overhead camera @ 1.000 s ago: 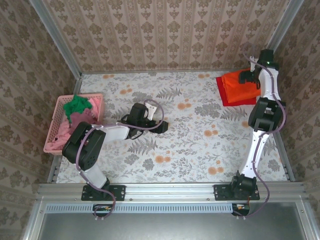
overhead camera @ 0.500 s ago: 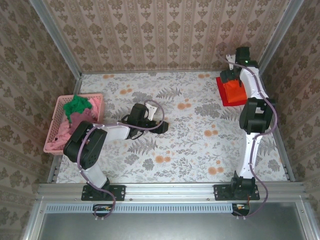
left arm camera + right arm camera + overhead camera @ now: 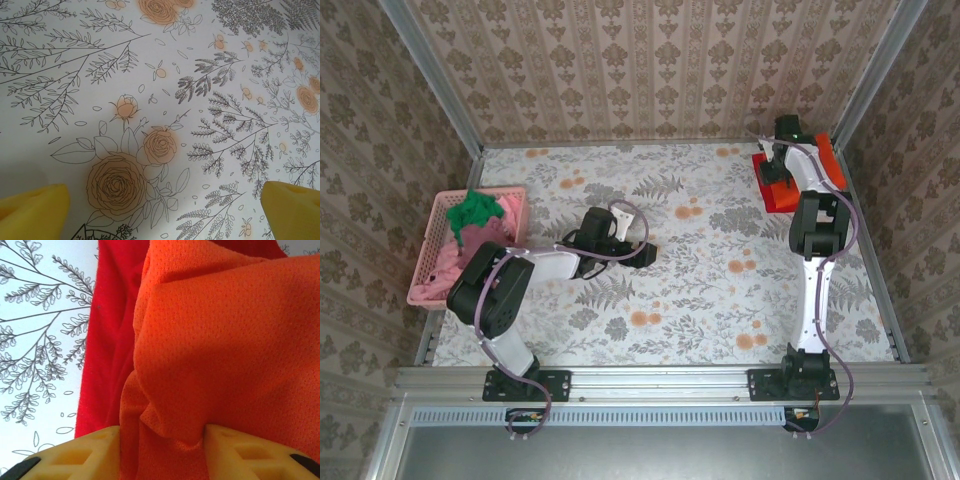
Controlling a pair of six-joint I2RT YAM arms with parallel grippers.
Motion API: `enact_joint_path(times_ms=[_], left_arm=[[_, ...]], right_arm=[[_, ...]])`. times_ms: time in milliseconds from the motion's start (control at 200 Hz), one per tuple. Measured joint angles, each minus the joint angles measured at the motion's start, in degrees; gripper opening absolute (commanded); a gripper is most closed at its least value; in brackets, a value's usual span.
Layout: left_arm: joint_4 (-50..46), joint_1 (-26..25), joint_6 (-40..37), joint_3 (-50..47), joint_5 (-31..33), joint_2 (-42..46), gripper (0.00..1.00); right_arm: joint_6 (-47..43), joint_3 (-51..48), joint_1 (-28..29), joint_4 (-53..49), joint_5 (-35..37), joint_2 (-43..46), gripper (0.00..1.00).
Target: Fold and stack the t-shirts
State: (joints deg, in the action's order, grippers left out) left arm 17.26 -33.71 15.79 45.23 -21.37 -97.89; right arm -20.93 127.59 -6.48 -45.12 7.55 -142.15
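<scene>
Lying at two o'clock on the floral table, the orange t-shirt is resting atop the red t-shirt, with the right gripper closing on a raised fold of it. Near the table's centre, the left gripper is hanging over the tabletop, fingers spread wide.

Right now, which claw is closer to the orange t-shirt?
Right. The right claw is closing on a fold of the orange t-shirt. The left claw, open, hangs over the middle of the table, far from it.
</scene>
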Motion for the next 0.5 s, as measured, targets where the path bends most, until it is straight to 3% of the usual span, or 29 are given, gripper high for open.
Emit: enact_joint_path(times_ms=[70, 100, 175, 280, 350, 500], left_arm=[[0.0, 0.0, 0.0, 0.0, 0.0, 0.0, 1.00], [0.0, 0.0, 0.0, 0.0, 0.0, 0.0, 1.00], [0.0, 0.0, 0.0, 0.0, 0.0, 0.0, 1.00], [0.0, 0.0, 0.0, 0.0, 0.0, 0.0, 1.00], [0.0, 0.0, 0.0, -0.1, 0.0, 0.0, 1.00], [0.2, 0.0, 0.0, -0.2, 0.0, 0.0, 1.00]], right_arm=[[-0.3, 0.5, 0.0, -0.1, 0.6, 0.0, 0.47], [-0.3, 0.8, 0.0, -0.3, 1.1, 0.0, 0.43], [-0.5, 1.7, 0.0, -0.4, 1.9, -0.3, 0.19], [-0.4, 2.1, 0.0, -0.5, 2.2, -0.3, 0.13], [-0.3, 2.1, 0.0, -0.7, 2.2, -0.3, 0.00], [0.3, 2.1, 0.0, -1.0, 1.2, -0.3, 0.00]])
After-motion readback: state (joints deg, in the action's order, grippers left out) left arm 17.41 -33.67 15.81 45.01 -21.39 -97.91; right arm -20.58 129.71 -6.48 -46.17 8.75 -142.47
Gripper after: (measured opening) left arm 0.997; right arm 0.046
